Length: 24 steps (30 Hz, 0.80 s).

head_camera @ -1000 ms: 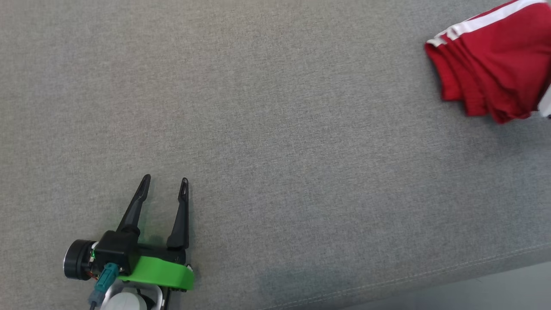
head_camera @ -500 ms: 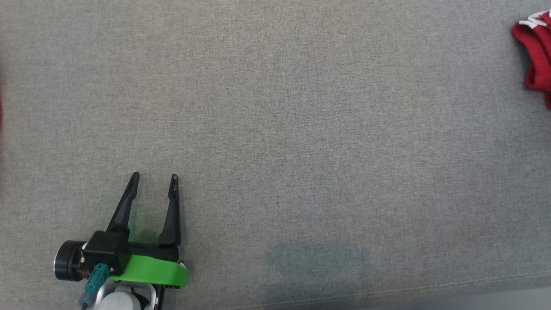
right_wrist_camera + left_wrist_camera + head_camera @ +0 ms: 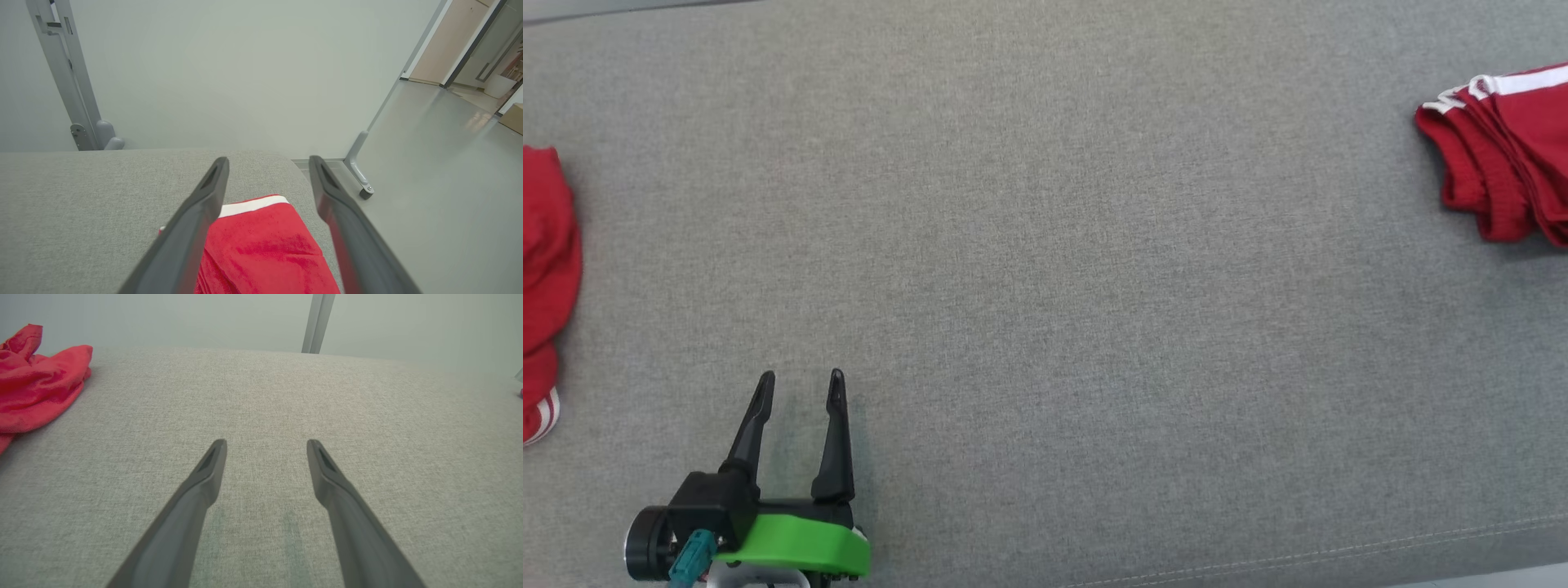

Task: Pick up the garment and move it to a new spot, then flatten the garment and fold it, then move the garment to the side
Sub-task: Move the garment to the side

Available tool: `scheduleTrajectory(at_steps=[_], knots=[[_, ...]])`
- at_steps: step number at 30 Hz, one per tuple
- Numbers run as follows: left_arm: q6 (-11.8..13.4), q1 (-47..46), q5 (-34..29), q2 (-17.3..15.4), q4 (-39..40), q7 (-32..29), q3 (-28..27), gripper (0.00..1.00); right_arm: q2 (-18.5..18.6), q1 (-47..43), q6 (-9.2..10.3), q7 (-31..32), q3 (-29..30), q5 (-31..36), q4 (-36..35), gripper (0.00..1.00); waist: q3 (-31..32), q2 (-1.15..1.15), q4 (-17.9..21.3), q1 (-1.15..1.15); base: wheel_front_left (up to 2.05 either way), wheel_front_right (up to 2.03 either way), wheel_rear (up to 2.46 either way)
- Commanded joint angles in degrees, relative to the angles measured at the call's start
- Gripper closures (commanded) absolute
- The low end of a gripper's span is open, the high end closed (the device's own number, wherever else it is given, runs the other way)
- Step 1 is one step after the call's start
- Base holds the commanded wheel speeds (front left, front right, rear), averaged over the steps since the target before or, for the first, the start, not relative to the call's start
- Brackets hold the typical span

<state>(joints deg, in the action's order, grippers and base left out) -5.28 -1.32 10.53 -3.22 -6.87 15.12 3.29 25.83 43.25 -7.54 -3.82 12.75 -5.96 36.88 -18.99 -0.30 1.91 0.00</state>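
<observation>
the folded red garment (image 3: 1503,147), white-striped, lies at the right end of the grey cushion (image 3: 1094,286), close to its right edge. the right gripper (image 3: 267,163) hangs over it, fingers spread wide; it seems clear of the cloth, though the angle is too steep to be sure. the left gripper (image 3: 796,388) hovers over the cushion's near left part, fingers wide apart, holding nothing. a crumpled red cloth (image 3: 546,278) lies at the cushion's left end

Left arm: long tapering black jaws, curved bright green bracket (image 3: 796,551), teal cable plug (image 3: 690,551), round black end cap (image 3: 644,555).
</observation>
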Motion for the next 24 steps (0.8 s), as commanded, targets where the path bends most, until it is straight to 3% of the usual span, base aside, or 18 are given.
scheduleTrajectory(at_steps=[1,7,12,18,24], knots=[[0.18,1.24,0.47,0.09,-0.47,0.02,-0.34,0.0,-0.99,-3.89,0.11,-1.44,-0.82,-1.2,-2.27,0.0,5.14,0.3,-0.02,0.0,0.0,0.0,0.0],[0.83,4.32,1.88,0.25,-1.95,0.02,-1.92,0.0,-6.07,-19.45,0.11,-6.99,-3.2,-4.14,-13.56,0.0,10.41,0.3,-0.1,0.0,0.0,0.0,0.0],[1.66,6.56,2.24,0.3,-2.83,0.02,-2.92,0.0,-11.38,-30.27,0.11,-10.35,-4.63,-2.28,-18.88,0.0,13.61,0.3,0.56,0.0,0.0,0.0,0.0],[2.11,8.06,2.26,0.32,-2.95,0.02,-2.27,0.0,-17.26,-38.21,0.11,-11.37,-3.96,0.2,-23.38,0.0,15.37,0.3,0.98,0.0,0.0,0.0,0.0],[2.33,8.91,2.7,0.29,-4.26,0.02,-3.02,0.0,-20.22,-43.34,0.11,-11.4,-5.58,3.29,-26.92,0.0,17.22,0.3,0.88,0.0,0.0,0.0,0.0]])
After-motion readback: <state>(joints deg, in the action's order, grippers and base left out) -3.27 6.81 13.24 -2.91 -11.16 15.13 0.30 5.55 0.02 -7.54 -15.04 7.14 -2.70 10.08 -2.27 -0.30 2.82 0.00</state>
